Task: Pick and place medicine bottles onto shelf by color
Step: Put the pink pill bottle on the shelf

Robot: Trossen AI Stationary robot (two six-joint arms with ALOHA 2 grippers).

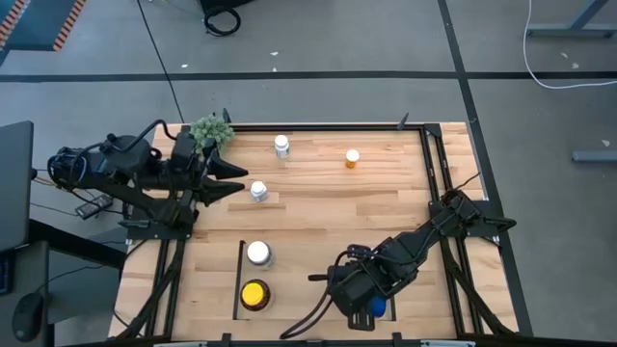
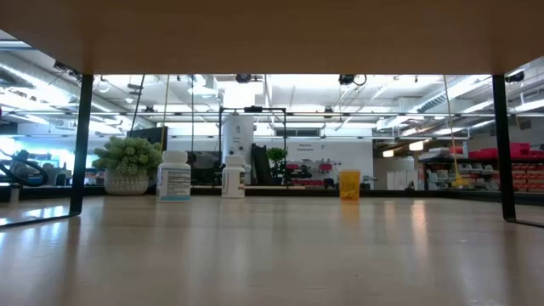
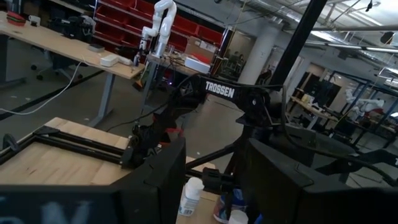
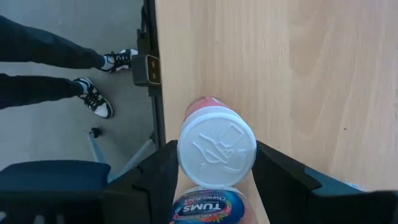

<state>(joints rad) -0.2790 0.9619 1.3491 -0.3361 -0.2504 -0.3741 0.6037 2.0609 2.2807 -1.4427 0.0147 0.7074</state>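
My right gripper [image 1: 349, 297] hangs at the table's near edge, pointing down, shut on a white-capped bottle [image 4: 216, 149]. A blue bottle with a Tums label [image 4: 205, 208] shows just beside it, and also in the high view [image 1: 377, 306]. My left gripper [image 1: 239, 180] is open and empty at the far left, its fingers pointing at a white bottle [image 1: 258, 191] standing just beyond them. Another white bottle [image 1: 281, 145] and a small orange bottle [image 1: 353, 159] stand at the far side. The shelf bay [image 1: 239, 280] holds a white-capped bottle [image 1: 258, 253] and a yellow-capped bottle [image 1: 254, 294]. My right gripper has the white-capped bottle's cap [image 4: 186, 155] between its two fingers [image 4: 163, 177], one on each side. The fingers come from above, pointing down. The bottle stands upright, its reddish body [image 4: 202, 102] below the cap. Whether it is clear of the table, I cannot tell.
A green plant ball [image 1: 211, 130] sits at the far left corner beside my left arm. Black rails [image 1: 434, 164] run along the table's right side. A person's legs and shoes [image 4: 93, 99] show on the floor past the near edge. Bare wood lies mid-table.
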